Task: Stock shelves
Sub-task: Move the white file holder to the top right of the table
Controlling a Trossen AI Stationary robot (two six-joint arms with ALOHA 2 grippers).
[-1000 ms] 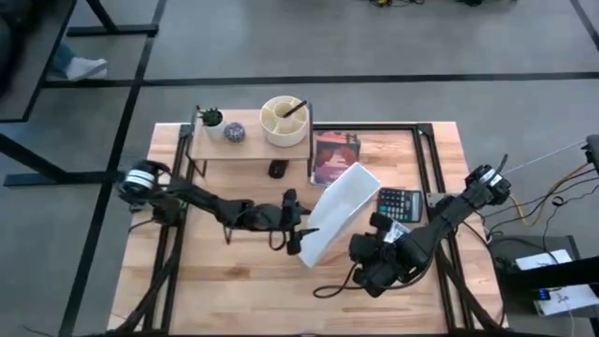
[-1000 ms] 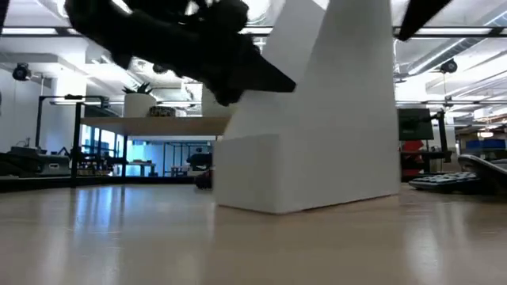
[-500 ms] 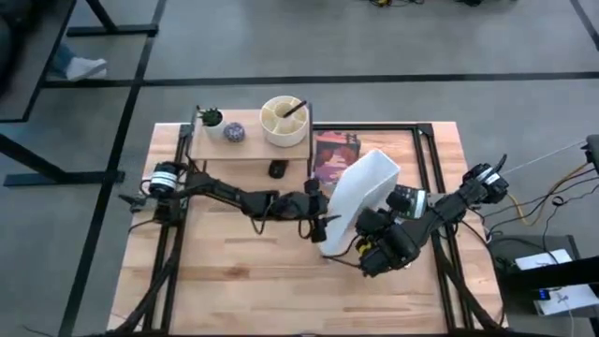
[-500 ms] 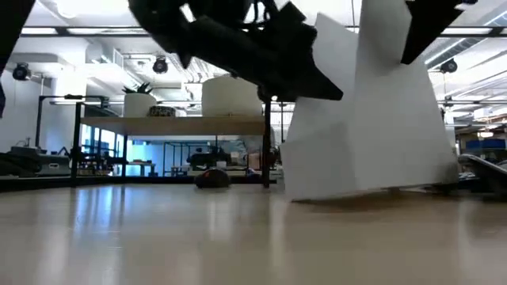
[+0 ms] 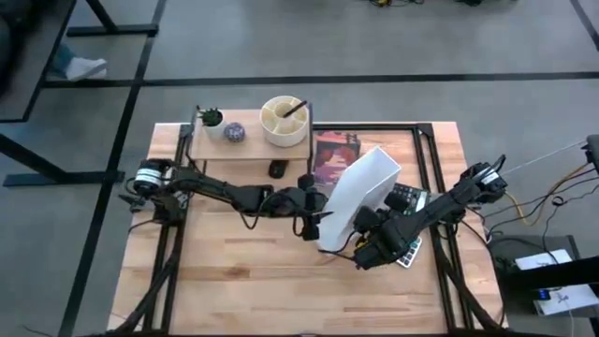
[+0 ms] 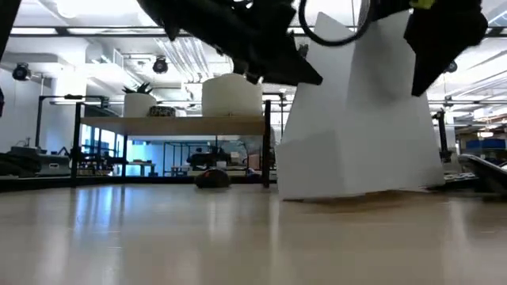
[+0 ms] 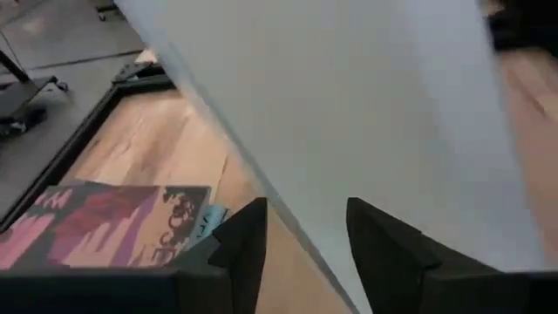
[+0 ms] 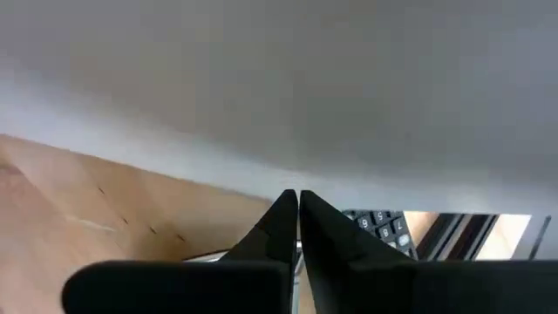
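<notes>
File holder [image 5: 360,195] right of shelf [image 5: 245,145]

Matt white file holder [image 5: 360,192], light-wood tabletop [image 5: 243,271]

From table level I see the white file holder [image 6: 360,134] standing on the wooden tabletop [image 6: 238,237], with a dark arm [image 6: 238,36] reaching over its top from one side and another [image 6: 444,39] at its far edge. Beyond the first arm stands the riser shelf [image 6: 170,125], carrying a white container [image 6: 232,96].

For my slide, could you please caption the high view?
Both grippers, left and right, flank the white file holder beside the riser shelf.
</notes>
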